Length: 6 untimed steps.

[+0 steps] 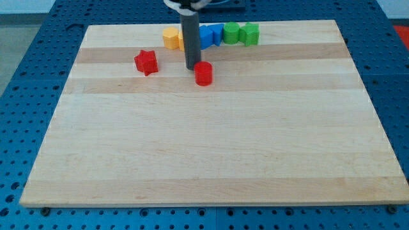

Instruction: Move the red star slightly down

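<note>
The red star (146, 62) lies on the wooden board (211, 153) near the view's top left. My tip (191, 68) is to the right of the star, apart from it, and just left of a red cylinder (203, 73), close to touching it. The dark rod rises straight up from the tip and hides part of the blocks behind it.
A row of blocks lies along the board's top edge: a yellow block (170, 38), an orange block mostly hidden by the rod, two blue blocks (211, 35), a green cylinder (231, 32) and a green block (250, 34). Blue perforated table surrounds the board.
</note>
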Tool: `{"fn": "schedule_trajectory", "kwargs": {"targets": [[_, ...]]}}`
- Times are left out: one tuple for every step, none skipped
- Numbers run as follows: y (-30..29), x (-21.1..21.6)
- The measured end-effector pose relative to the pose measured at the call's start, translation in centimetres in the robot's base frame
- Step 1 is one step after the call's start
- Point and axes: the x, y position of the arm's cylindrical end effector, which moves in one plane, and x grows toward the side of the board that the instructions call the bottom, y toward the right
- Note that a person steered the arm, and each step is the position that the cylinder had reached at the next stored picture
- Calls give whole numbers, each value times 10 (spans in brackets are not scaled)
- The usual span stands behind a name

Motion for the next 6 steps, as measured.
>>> {"fn": "schedule_trajectory", "kwargs": {"targets": [[5,20],[-16,-11],[-39,-50],[-64,-72],[-98,-79],[-135,-57]]}}
